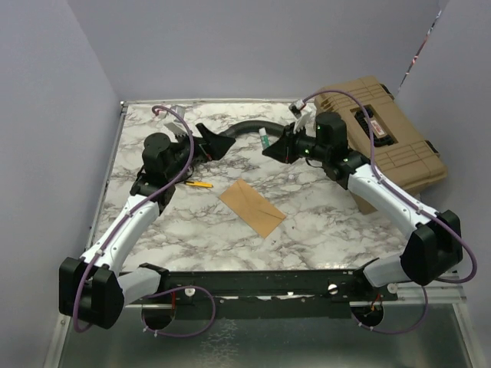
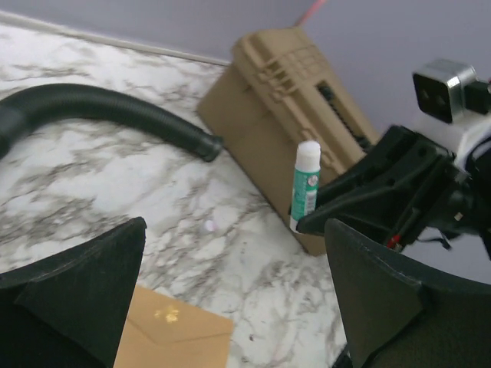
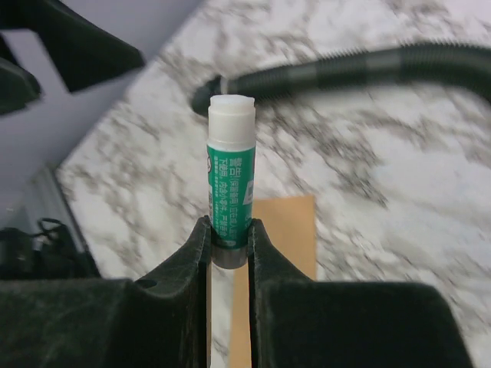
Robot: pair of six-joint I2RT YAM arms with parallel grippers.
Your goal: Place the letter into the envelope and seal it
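Fingers (image 3: 196, 261) of the right gripper (image 3: 229, 230) are pinched narrow on the base of a glue stick (image 3: 230, 176), which stands straight up from them with its green label and white tip showing. From the overhead camera I see that gripper held above the back of the table (image 1: 322, 222), just beside the end of a black ribbed hose (image 1: 245, 126).

On my left side, the left gripper (image 2: 234, 230) has its two dark fingers spread wide with nothing between them. It hangs over the marble near the hose and faces the right gripper and the stick.

I find the envelope (image 1: 252, 207) lying flat on the marble at the middle of the table, turned at a slant, well apart from both grippers and closer to the arm bases. One corner of it shows under the left wrist camera, with a small pale spot on the paper. I cannot tell whether its flap is stuck down.

A tan case (image 1: 391, 138) sits at the far right corner, and a small yellow object (image 1: 199, 184) lies beside the left arm.
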